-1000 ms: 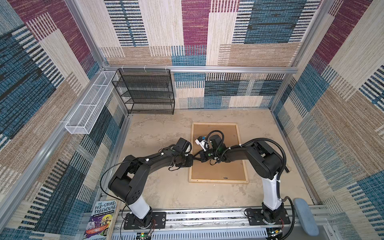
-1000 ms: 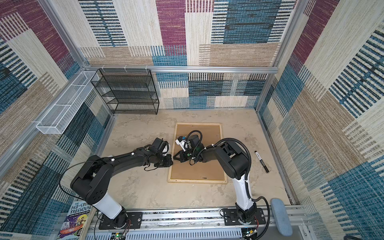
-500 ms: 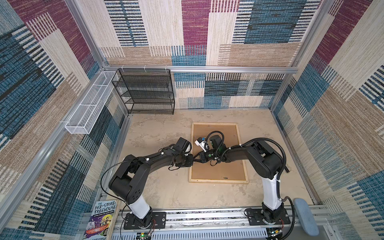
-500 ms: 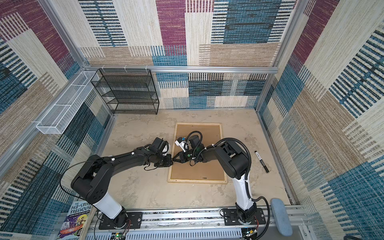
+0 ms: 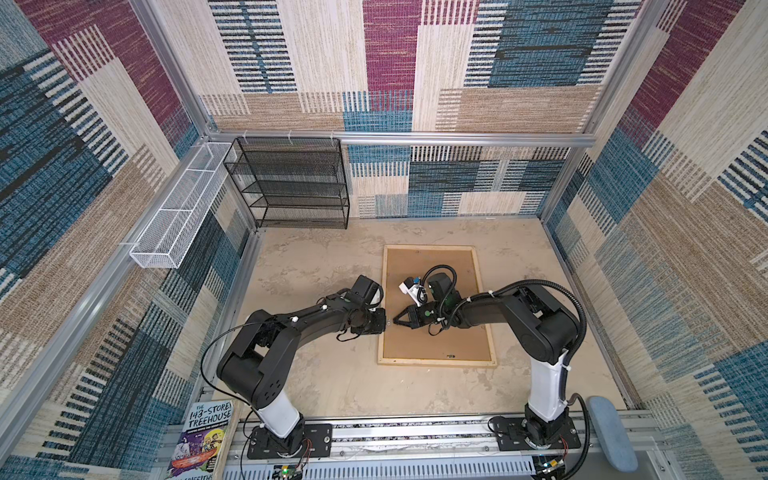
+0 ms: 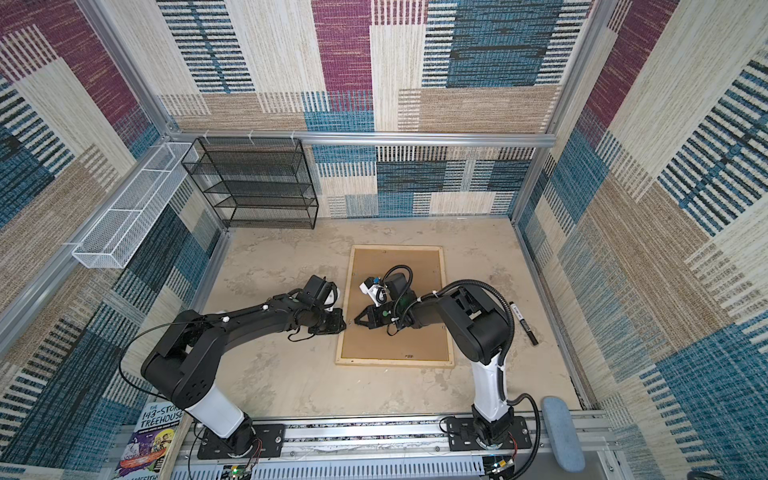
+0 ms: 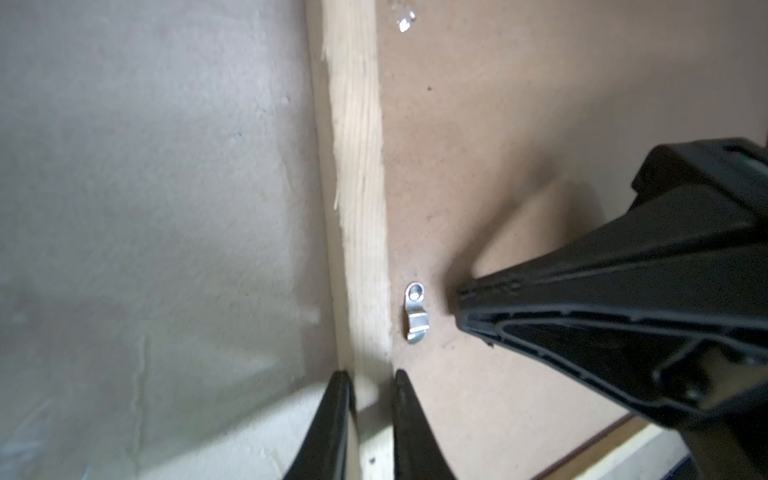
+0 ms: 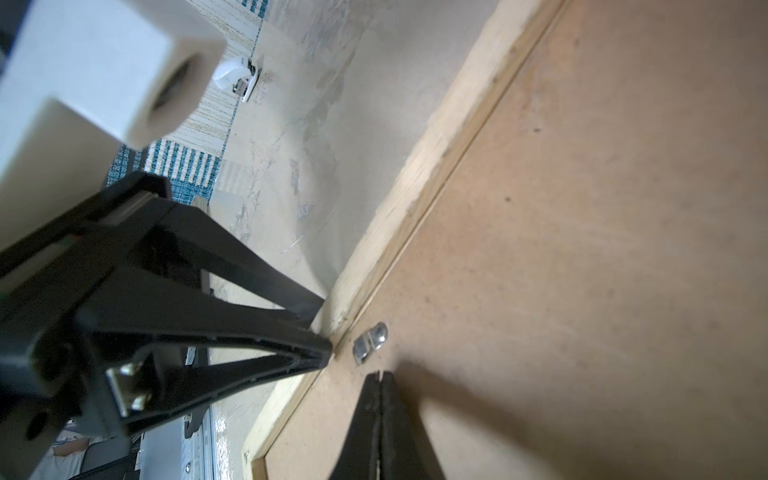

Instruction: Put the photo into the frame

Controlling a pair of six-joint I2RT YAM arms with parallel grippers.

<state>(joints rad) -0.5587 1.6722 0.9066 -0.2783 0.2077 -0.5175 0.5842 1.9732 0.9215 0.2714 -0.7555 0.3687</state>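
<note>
The frame (image 5: 436,362) lies flat, back up, right of centre on the bench (image 5: 324,374), with a brown backing board (image 5: 432,340) filling it; the photo shows in no view. The left arm (image 5: 316,320) reaches in low from the left, and its jaws pinch the frame's left rail, one finger on the outer side of the pale wood strip and one on the inner side. The right arm (image 5: 519,316) stretches across the board from the right, its jaws pressed together with the tips at the board's surface; whether they touch it I cannot tell. Between the two sets of jaws a small metal clip (image 7: 415,311) lies on the board, lengthwise along the rail's inner edge, just beside the right tips. The right wrist and its looped cable (image 5: 442,274) cover the middle of the board in both top views. A black marker (image 6: 523,322) rests on the bench right of the frame, well apart from it. A black mesh rack (image 5: 291,183) stands at the far left corner, a white wire basket (image 5: 178,208) hangs on the left wall, and a book (image 5: 203,436) lies at the near left edge.
</note>
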